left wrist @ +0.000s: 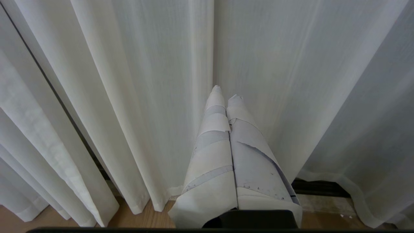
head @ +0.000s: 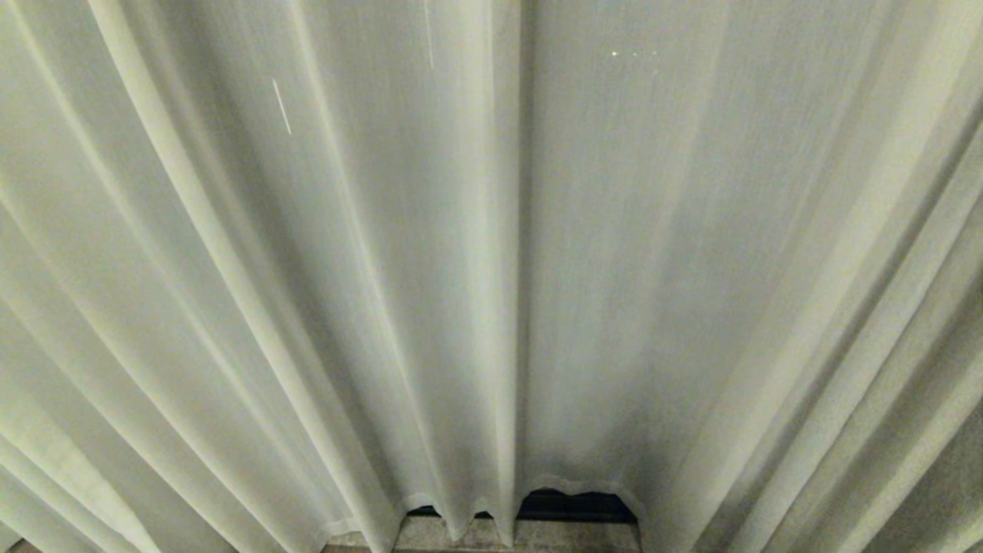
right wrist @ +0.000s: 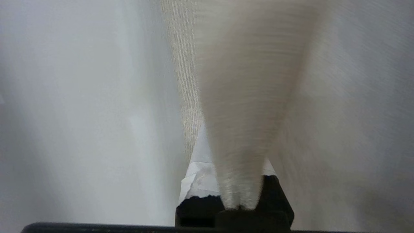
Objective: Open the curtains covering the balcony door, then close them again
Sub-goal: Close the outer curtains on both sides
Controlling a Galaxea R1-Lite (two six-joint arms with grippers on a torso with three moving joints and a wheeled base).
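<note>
The curtains (head: 307, 269) hang shut across the whole head view in long pale pleats, two panels meeting at a vertical seam (head: 522, 230). The balcony door is hidden behind them. Neither arm shows in the head view. In the right wrist view my right gripper (right wrist: 239, 181) is shut on a fold of cream woven curtain (right wrist: 245, 97); the fabric runs up from between its white-taped fingers (right wrist: 200, 178) and hides the tips. My left gripper (left wrist: 226, 92) is shut and empty, low down, its taped fingertips close to the sheer curtain (left wrist: 155, 81) near the seam.
A dark strip (head: 576, 507) and a pale sill (head: 430, 534) show under the hems in the head view. The left wrist view shows that dark strip (left wrist: 320, 187) and wooden floor (left wrist: 142, 220) below the curtain hems.
</note>
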